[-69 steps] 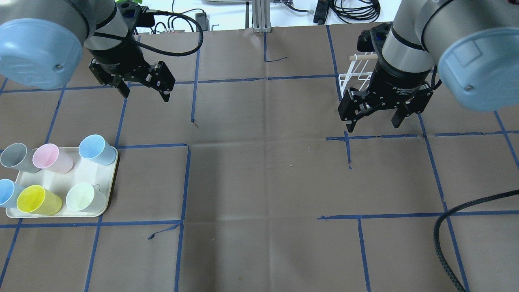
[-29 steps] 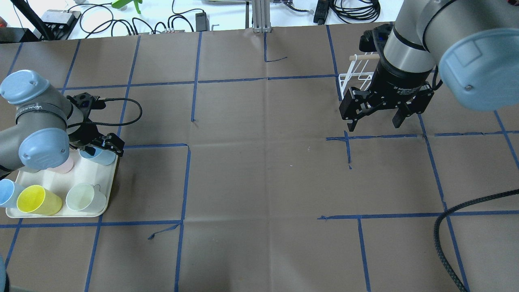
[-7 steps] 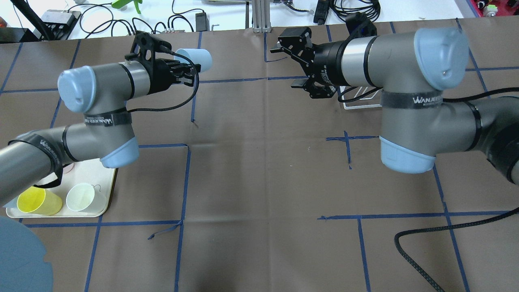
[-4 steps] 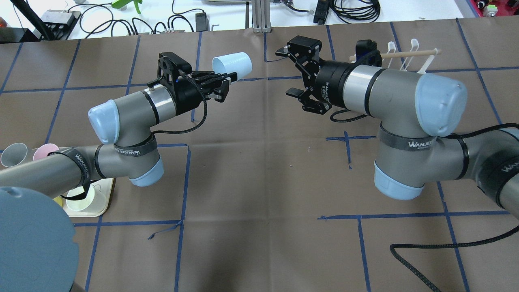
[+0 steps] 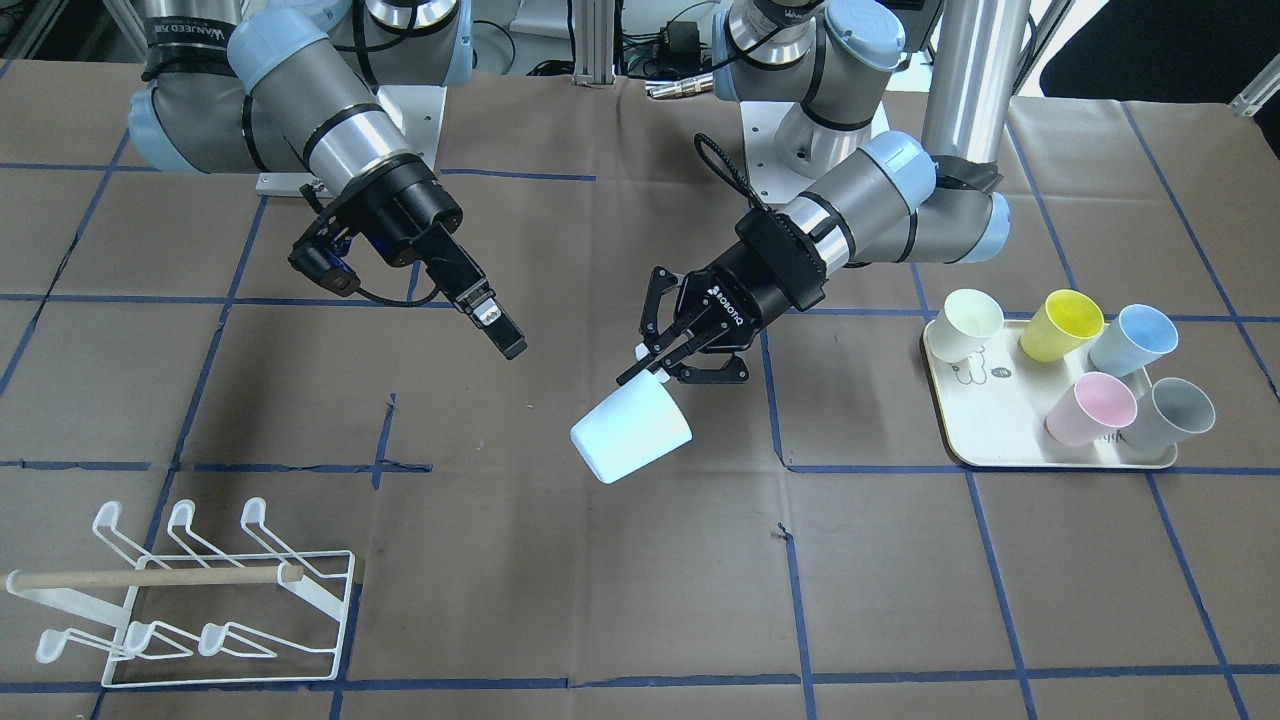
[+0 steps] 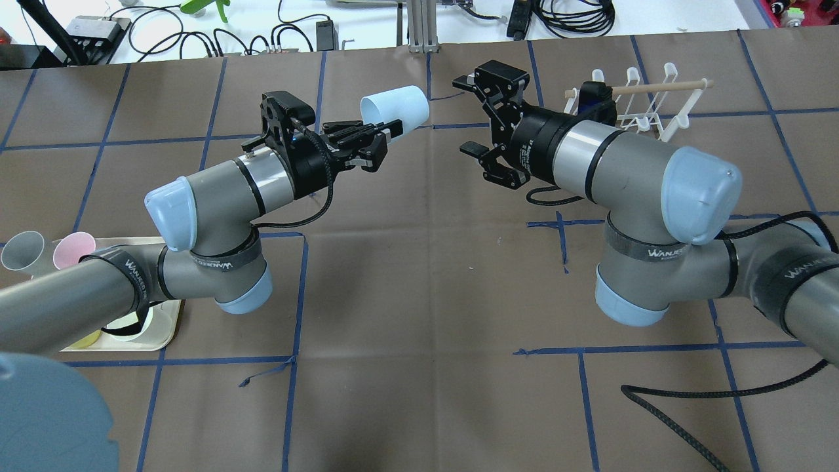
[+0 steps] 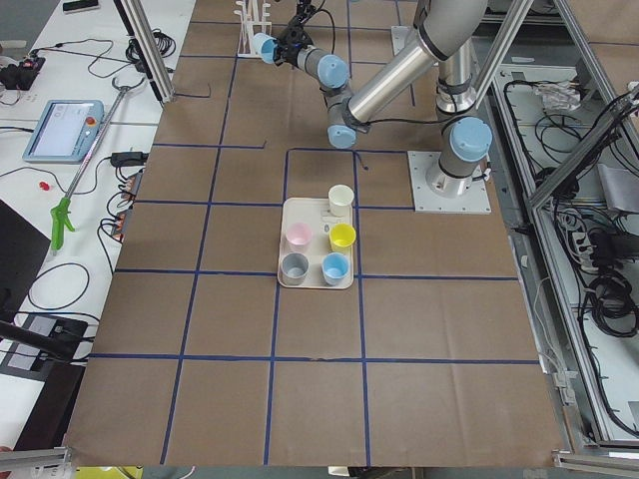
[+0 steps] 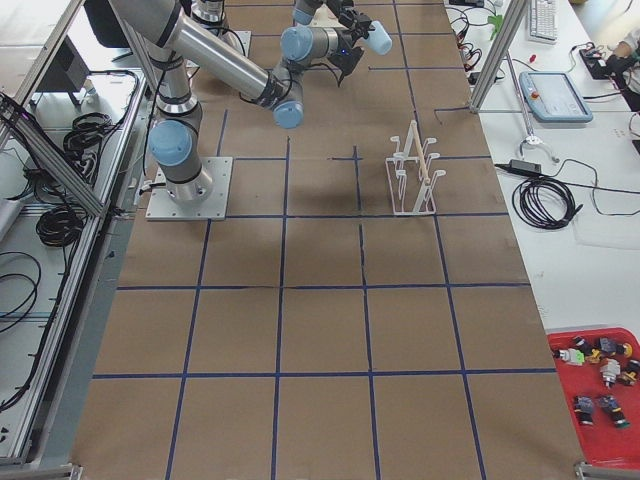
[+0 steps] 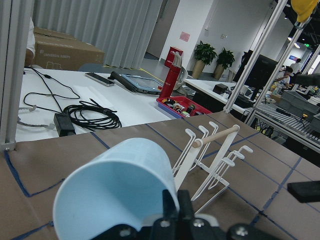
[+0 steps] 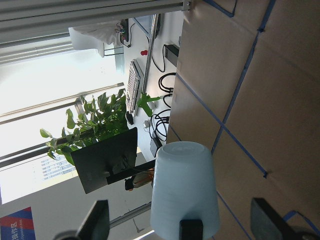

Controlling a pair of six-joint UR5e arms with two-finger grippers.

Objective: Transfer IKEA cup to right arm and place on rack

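My left gripper (image 6: 385, 134) is shut on the rim of a pale blue cup (image 6: 395, 110) and holds it on its side in the air, side facing my right gripper (image 6: 470, 117). The right gripper is open and empty, a short gap from the cup. In the front-facing view the cup (image 5: 632, 432) hangs below the left gripper (image 5: 655, 365). The right wrist view shows the cup's side (image 10: 185, 187) between its open fingers (image 10: 97, 217). The white wire rack (image 6: 645, 98) with a wooden dowel stands behind the right arm; it also shows in the front-facing view (image 5: 190, 590).
A cream tray (image 5: 1000, 420) holds white, yellow, blue, pink and grey cups at the table's left side. A black braided cable (image 6: 688, 393) lies on the table at the front right. Blue tape lines cross the brown table cover.
The left gripper took the blue cup off the tray and carried it up and to the right. The right arm swung in; the gap between cup and right gripper has shrunk.
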